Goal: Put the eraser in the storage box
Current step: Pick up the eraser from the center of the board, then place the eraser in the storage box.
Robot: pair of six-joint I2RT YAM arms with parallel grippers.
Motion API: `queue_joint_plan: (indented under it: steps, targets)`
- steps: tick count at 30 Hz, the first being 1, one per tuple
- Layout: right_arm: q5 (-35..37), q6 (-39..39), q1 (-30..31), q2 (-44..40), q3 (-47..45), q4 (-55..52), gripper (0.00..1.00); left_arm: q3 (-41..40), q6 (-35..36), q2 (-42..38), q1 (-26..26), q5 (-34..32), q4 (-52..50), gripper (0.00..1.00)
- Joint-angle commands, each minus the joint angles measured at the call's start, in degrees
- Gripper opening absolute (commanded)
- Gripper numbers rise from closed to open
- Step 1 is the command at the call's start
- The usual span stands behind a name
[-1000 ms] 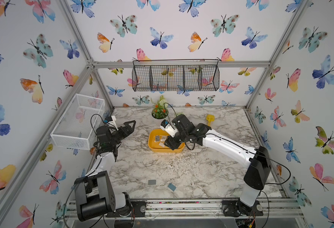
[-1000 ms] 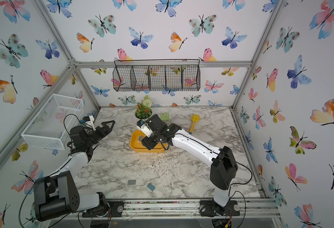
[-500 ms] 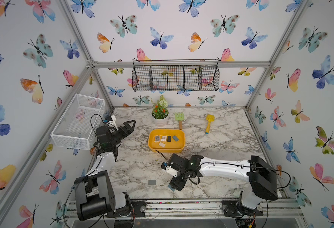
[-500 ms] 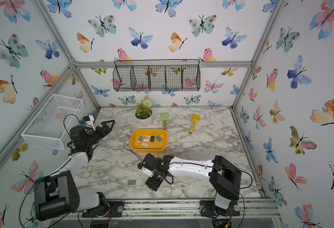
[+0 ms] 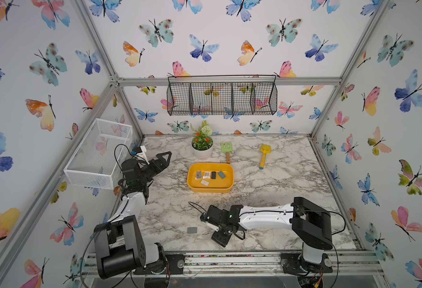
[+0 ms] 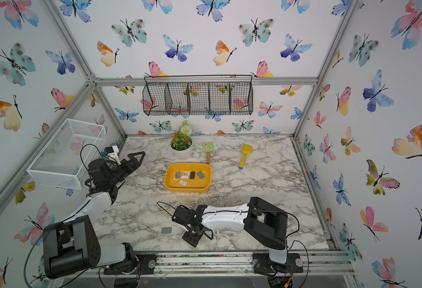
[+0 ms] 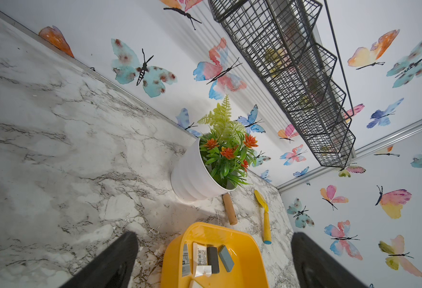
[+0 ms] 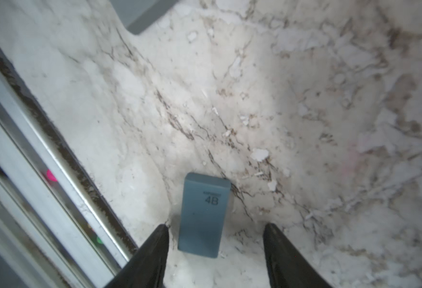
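Leaving the glossy yellow storage box (image 5: 210, 190), our right gripper (image 8: 215, 225) now sits at six o'clock, jaws apart astride a matte blue slab eraser (image 8: 205, 207); left gripper (image 7: 214, 234) gapes.

Blue eraser (image 8: 203, 214): "4B" in black on its top face, beneath a smaller line too blurred to read. White erasers (image 7: 200, 254) in the box (image 7: 251, 261): printed labels, illegible

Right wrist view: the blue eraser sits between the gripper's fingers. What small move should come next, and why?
Probably close the right gripper on the blue eraser: the eraser lies flat between its open jaws, slightly off-centre, and neither jaw touches it yet.
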Motion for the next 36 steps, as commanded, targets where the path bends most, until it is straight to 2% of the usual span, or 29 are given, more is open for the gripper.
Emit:
queue_joint_plan:
  steps: [1, 6, 15, 23, 26, 31, 36]
  targets:
    - [1.76, 0.74, 0.99, 2.01, 1.78, 0.43, 0.62, -0.13, 0.51, -0.58, 0.42, 1.41, 0.47, 0.98]
    - [2.46, 0.92, 2.18, 3.8, 3.07, -0.66, 0.54, -0.12, 0.54, -0.49, 0.42, 1.45, 0.27, 0.98]
    - [5.88, 1.44, 2.45, 4.27, 3.28, -2.24, 0.27, -0.04, 0.78, -0.66, 0.42, 1.28, 0.05, 0.98]
    - [11.33, -0.21, 1.35, 0.54, 7.48, -6.13, 0.23, 0.05, 0.89, -0.58, 0.37, 1.27, -0.21, 0.98]
    - [11.42, -1.97, -1.42, -1.63, 10.74, -7.37, 0.23, 0.04, 0.89, -0.6, 0.42, 1.31, -0.34, 0.98]
    - [10.49, -5.7, -9.29, -2.59, 17.43, -8.02, 0.23, 0.04, 1.06, -0.51, 0.42, 1.36, -0.29, 0.98]
    - [7.12, -9.56, -17.3, 1.83, 27.62, -7.57, 0.22, 0.09, 0.73, -0.23, 0.41, 1.45, 0.27, 0.98]
